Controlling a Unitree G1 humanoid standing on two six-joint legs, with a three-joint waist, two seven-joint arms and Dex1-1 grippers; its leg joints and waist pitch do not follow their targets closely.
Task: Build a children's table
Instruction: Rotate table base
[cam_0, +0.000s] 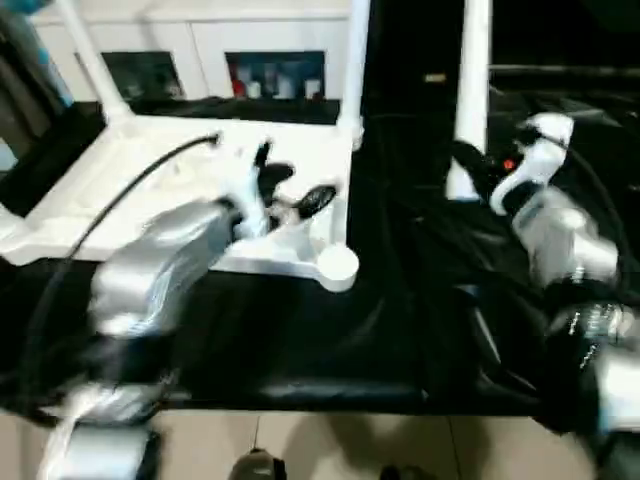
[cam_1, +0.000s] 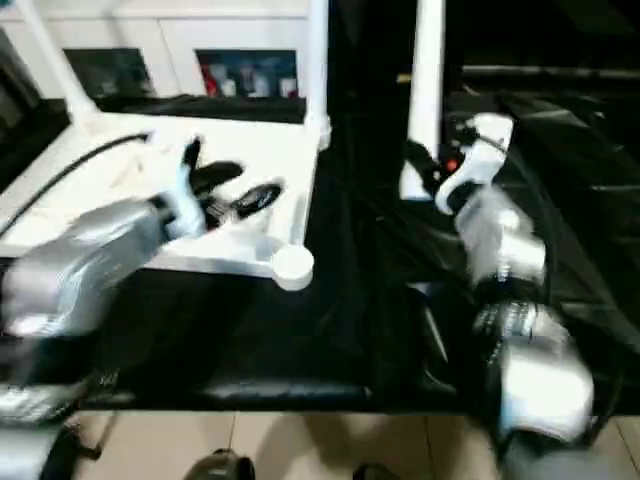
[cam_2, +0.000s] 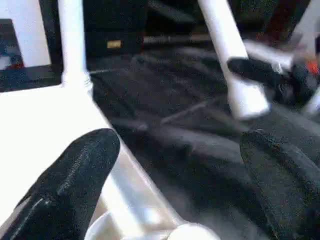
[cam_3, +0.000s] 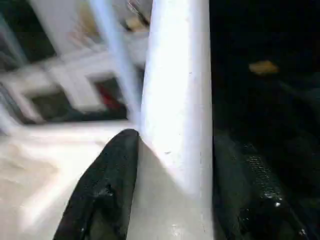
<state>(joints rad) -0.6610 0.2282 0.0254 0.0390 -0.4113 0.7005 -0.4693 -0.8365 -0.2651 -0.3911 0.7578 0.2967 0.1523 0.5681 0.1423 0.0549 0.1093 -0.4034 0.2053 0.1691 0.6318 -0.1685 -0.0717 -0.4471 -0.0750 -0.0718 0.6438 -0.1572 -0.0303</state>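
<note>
Two silver forearms come in closest to the head camera, one per side. Left gripper (cam_0: 290, 195) hangs over the near-right part of the upside-down tabletop (cam_0: 150, 170) with its two black fingers (cam_2: 75, 175) spread wide, nothing between them. Right gripper (cam_0: 478, 165) is out at about 2 o'clock, its fingers clamped on the bottom end of one white leg (cam_0: 470, 90), held upright off the slab's right side, clear of it. Leg count: four that I can see, with one (cam_0: 352, 70) standing in the far-right corner socket at around 12 o'clock, another (cam_0: 88, 60) leaning out of the far-left corner at 10 o'clock, a third at the near-left corner, plus the one being gripped. Near-right corner socket (cam_0: 338, 264) is empty. Everything sits on a black cloth (cam_0: 300, 330), and a white cabinet (cam_0: 240, 60) with glass doors stands behind.
</note>
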